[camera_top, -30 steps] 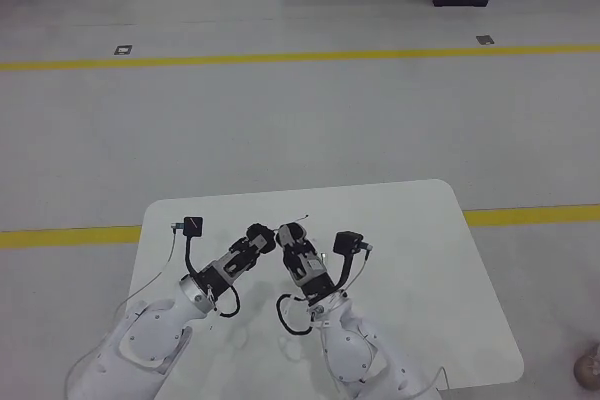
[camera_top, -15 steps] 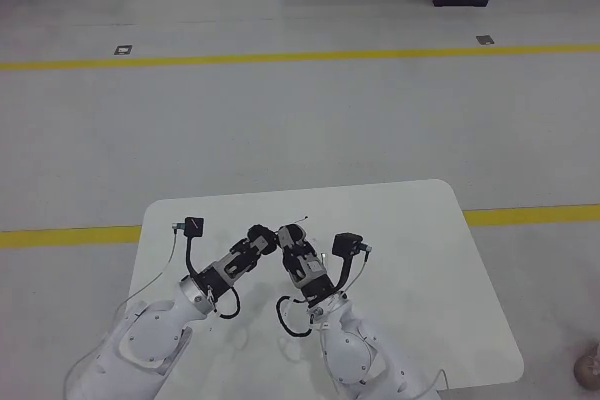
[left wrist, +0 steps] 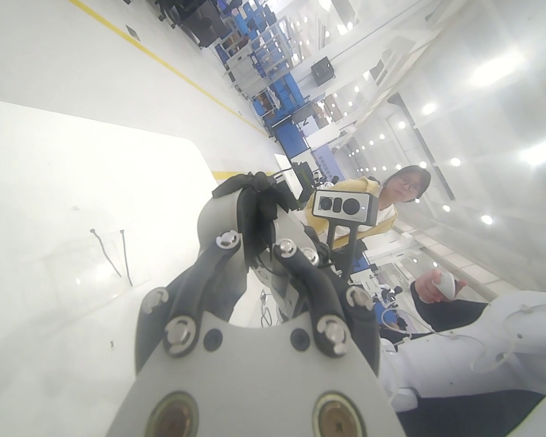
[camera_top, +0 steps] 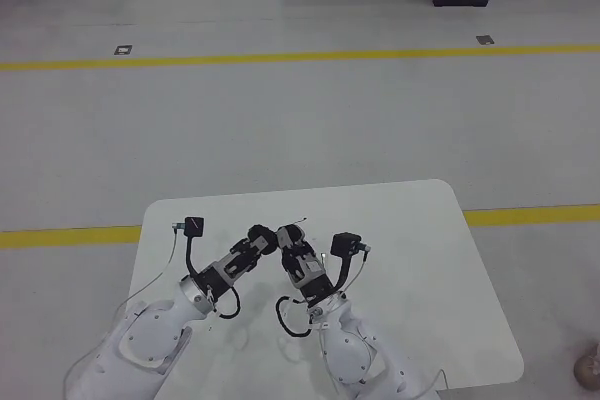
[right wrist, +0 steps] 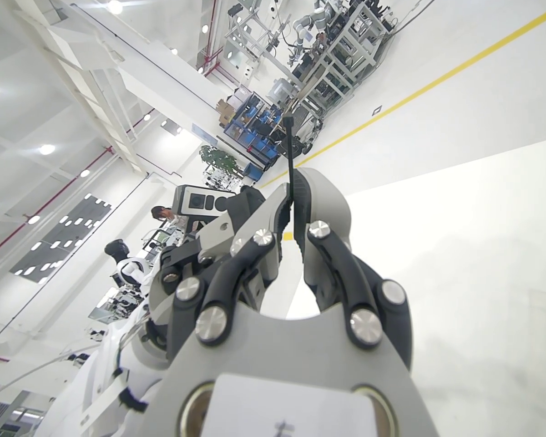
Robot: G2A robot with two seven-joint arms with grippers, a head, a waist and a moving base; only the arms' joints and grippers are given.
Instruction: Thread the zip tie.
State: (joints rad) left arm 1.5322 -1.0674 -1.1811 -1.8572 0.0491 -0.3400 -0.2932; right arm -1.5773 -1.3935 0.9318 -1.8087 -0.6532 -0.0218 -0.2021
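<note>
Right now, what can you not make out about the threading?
Right wrist view: the lower part of the thin black plastic zip tie, hidden inside the right end effector.
Left wrist view: whether the left end effector grips anything, covered by its own fingers.
Top view: whether the tie is threaded, too small.

One bench (camera_top: 410, 220) is carrying all the action here. Two claws are hovering over it, the left claw (camera_top: 263, 240) and the right claw (camera_top: 283, 236), tips close together. One black zip tie (right wrist: 290, 152) is sticking up out of the right claw's pinch. Two thin dark loose ties (left wrist: 104, 250) are lying side by side on the bench, so we're counting three ties in all. Out on the floor, two yellow lines (camera_top: 280, 58) are running across, one far, one near, and two small square markers (camera_top: 124, 48) are sitting by the far line.
</note>
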